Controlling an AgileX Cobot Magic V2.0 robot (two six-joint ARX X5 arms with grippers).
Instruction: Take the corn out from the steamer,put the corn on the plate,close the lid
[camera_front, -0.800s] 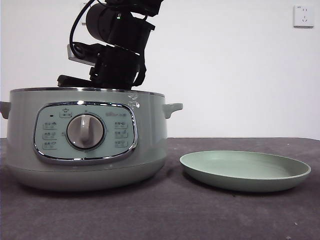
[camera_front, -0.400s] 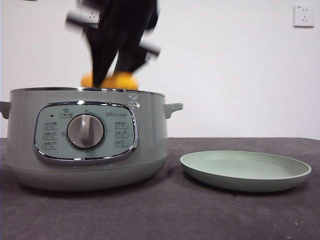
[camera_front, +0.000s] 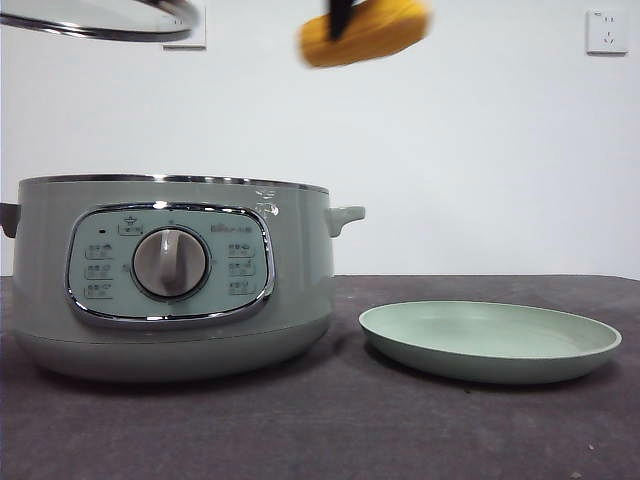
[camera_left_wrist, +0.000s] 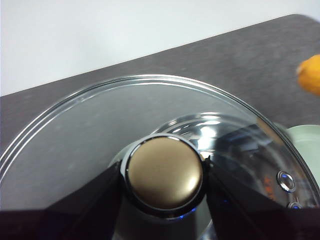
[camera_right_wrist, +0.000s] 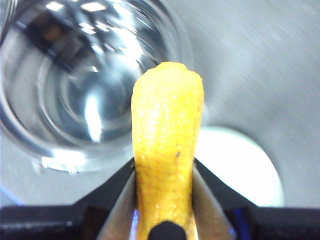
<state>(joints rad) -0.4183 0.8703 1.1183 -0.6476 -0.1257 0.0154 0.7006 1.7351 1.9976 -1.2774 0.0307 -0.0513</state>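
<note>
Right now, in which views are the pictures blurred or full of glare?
Front view: the corn is smeared by motion, while the steamer and the plate are sharp. Right wrist view: the table is streaked and the plate is washed out white. Left wrist view: reflections cross the lid.

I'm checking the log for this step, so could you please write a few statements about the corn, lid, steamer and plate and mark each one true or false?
1. The corn is held in the air by the right claw. True.
2. The lid sits on the steamer. False: the left claw holds it by the knob, raised above the open steamer.
3. The plate has nothing on it. True.
4. The corn lies inside the steamer. False: it is high above the table, between steamer and plate.
</note>
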